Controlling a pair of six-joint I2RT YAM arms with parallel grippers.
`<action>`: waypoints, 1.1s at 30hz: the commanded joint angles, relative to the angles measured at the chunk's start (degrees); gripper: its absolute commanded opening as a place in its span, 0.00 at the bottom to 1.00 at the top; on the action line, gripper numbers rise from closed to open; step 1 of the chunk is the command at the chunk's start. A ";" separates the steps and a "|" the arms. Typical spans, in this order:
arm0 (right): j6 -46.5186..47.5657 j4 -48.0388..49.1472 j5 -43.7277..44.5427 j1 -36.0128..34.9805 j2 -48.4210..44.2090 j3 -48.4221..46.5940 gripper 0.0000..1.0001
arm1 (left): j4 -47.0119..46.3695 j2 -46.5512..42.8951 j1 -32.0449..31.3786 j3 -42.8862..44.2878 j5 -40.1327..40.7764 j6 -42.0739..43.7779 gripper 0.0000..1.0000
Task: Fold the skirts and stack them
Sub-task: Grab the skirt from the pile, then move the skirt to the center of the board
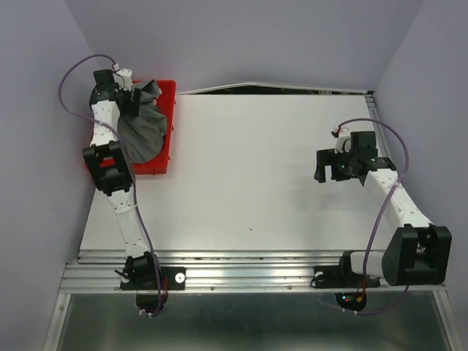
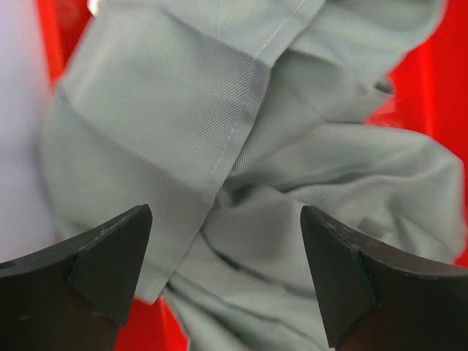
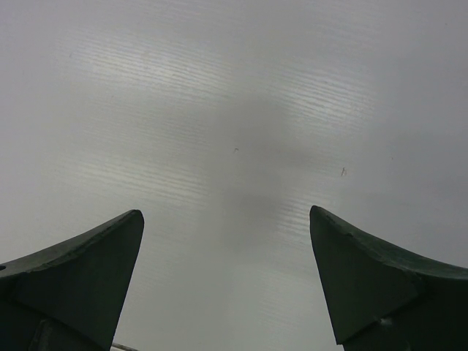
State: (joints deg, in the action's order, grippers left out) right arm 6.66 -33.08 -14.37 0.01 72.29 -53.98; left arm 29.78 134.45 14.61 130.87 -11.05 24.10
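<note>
While hanging over the dark grey skirt (image 1: 146,131), bunched in the red tray (image 1: 168,88) at the far left of the table (image 1: 256,168), shows the left gripper (image 2: 226,219) with fingers spread wide, and the right gripper (image 3: 226,216) likewise spread, above the same table at right.

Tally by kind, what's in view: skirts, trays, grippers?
Trays: 1, the red tray.
Skirts: 1, the grey skirt, bunched in the tray; no white one shows.
Grippers: 2, left gripper and right gripper, both open.
Total: 4.
</note>
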 commanded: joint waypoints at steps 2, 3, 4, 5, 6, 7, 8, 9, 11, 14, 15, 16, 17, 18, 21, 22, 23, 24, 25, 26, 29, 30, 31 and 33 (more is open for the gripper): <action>0.55 -0.32 0.48 -0.10 0.48 -4.56 1.00 | -6.92 1.33 0.07 3.25 2.08 -2.65 0.79; 0.46 -0.32 0.48 -0.10 0.57 -4.56 1.00 | -7.10 1.60 0.07 3.43 2.43 -2.83 0.75; 0.55 -0.40 0.57 -0.10 0.57 -4.65 1.00 | -7.10 1.95 0.07 3.60 2.52 -2.91 0.71; 0.55 -0.49 0.66 -0.10 0.57 -4.82 1.00 | -7.02 2.13 0.07 3.87 2.61 -2.92 0.63; 0.46 -0.49 0.66 -0.10 0.48 -4.82 1.00 | -7.02 2.04 0.07 3.87 2.52 -2.92 0.56; 0.29 -0.49 0.75 -0.10 0.57 -4.91 1.00 | -6.84 1.87 0.07 3.87 2.18 -2.83 0.50; 0.29 -0.49 0.75 -0.10 0.48 -5.09 1.00 | -6.75 1.34 -0.02 3.87 0.95 -2.74 0.27; 0.29 -0.58 0.75 -0.10 0.39 -5.17 1.00 | -6.58 -0.05 0.07 3.78 0.59 -2.74 0.02; 0.11 -0.67 0.84 -0.10 0.31 -5.44 1.00 | -6.14 -2.17 0.07 3.87 -1.85 -3.27 0.00; -0.06 -1.02 0.22 -0.10 -0.22 -5.79 1.00 | -6.66 -10.23 0.07 3.78 -6.24 -4.05 0.00; -0.15 -1.02 0.05 -0.10 -0.40 -5.88 1.00 | -6.66 -12.18 0.07 3.87 -7.22 -4.41 0.00; -0.15 -1.02 -0.22 -0.10 -0.75 -5.96 1.00 | -7.27 -13.94 -0.11 3.95 -8.02 -5.19 0.00; -0.24 -1.02 -0.48 -0.10 -1.01 -5.97 1.00 | -7.45 -17.35 -0.54 4.04 -9.94 -5.46 0.00; -0.33 -0.93 -0.66 -0.10 -1.10 -5.88 1.00 | -7.46 -19.12 -0.90 4.13 -10.83 -5.64 0.00; -0.68 -0.58 -1.01 -0.10 -1.71 -5.62 1.00 | -7.46 -25.09 -3.96 3.78 -11.19 -5.29 0.00; -0.59 -0.58 -1.10 -0.10 -1.89 -5.61 1.00 | -7.46 -26.42 -5.02 3.69 -11.27 -5.46 0.00; -0.68 -0.58 -1.10 -0.10 -1.98 -5.70 1.00 | -7.54 -27.65 -6.08 3.52 -11.10 -5.73 0.00; -0.94 -0.58 -1.10 -0.10 -2.07 -5.79 1.00 | -7.54 -29.75 -8.35 3.43 -10.75 -5.90 0.00; -1.03 -0.58 -1.10 -0.10 -2.07 -5.96 1.00 | -7.46 -30.56 -9.76 3.43 -10.66 -5.99 0.00; -1.20 -0.58 -1.10 -0.10 -1.98 -6.31 1.00 | -7.46 -31.44 -11.08 3.17 -10.49 -5.99 0.00; -1.64 -0.93 -0.57 -0.10 -1.81 -7.19 1.00 | -7.81 -35.91 -18.19 -2.34 -10.66 -4.60 0.00; -1.65 -0.93 -0.31 -0.10 -1.72 -7.46 1.00 | -8.07 -36.88 -20.13 -4.63 -10.66 -4.06 0.00; -1.56 -1.02 0.22 -0.10 -1.63 -7.81 1.00 | -8.25 -37.76 -21.98 -7.01 -11.18 -3.71 0.00; -1.30 -1.37 0.57 -0.10 -1.10 -8.34 1.00 | -8.51 -39.87 -27.77 -15.67 -10.76 -1.70 0.00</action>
State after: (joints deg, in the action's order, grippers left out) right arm 5.74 -34.48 -14.68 0.01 71.99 -57.71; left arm 21.85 95.50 -7.62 125.89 -21.06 19.64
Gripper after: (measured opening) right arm 0.999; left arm 0.040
